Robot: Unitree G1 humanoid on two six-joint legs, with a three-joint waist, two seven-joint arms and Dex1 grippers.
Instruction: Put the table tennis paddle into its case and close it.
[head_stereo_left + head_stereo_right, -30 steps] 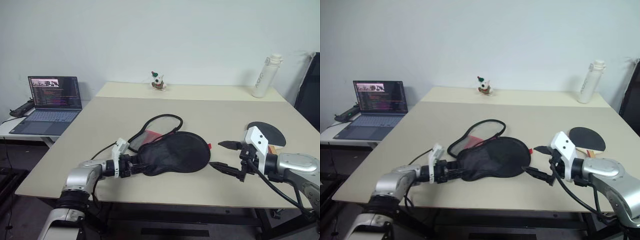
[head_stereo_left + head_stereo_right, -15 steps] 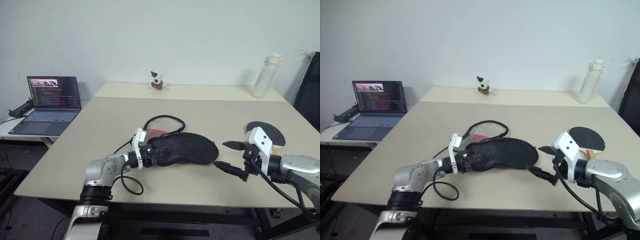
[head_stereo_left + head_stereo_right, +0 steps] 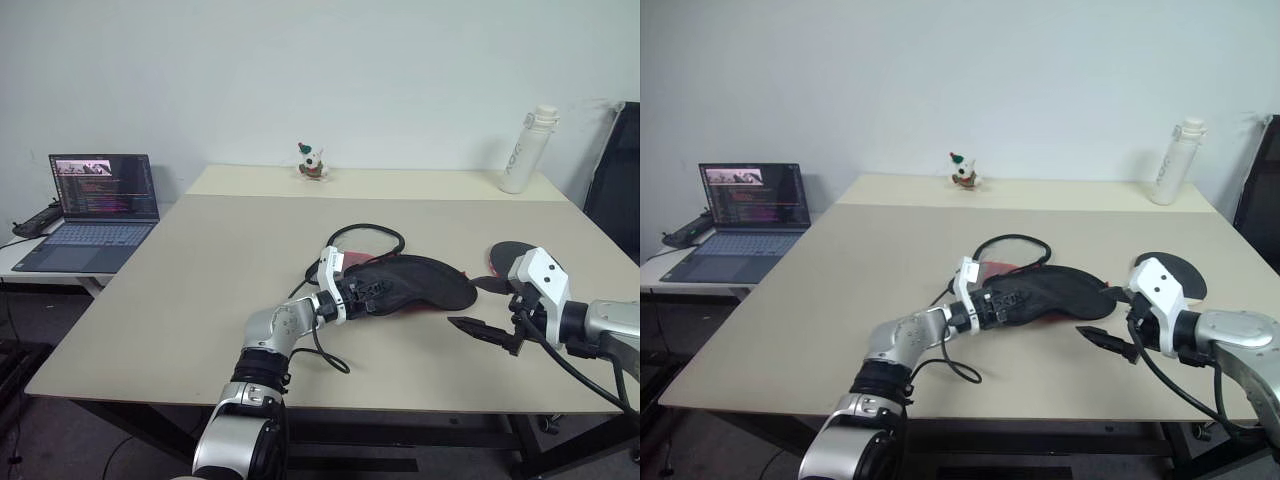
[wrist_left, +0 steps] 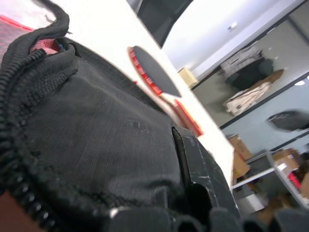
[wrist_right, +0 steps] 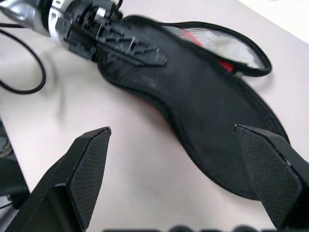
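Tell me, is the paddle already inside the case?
No. The paddle lies on the table, outside the case, which the left gripper holds.

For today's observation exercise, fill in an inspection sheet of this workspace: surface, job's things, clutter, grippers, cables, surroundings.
Surface: beige table, bare in front.
Job's things: black case lying unzipped mid-table; table tennis paddle flat beside it, outside.
Clutter: white bottle and small figurine at the far edge.
Grippers: left gripper shut on the case's narrow end; right gripper open, holding nothing.
Cables: black cable looping from the left wrist.
Surroundings: open laptop on a side desk, white wall.
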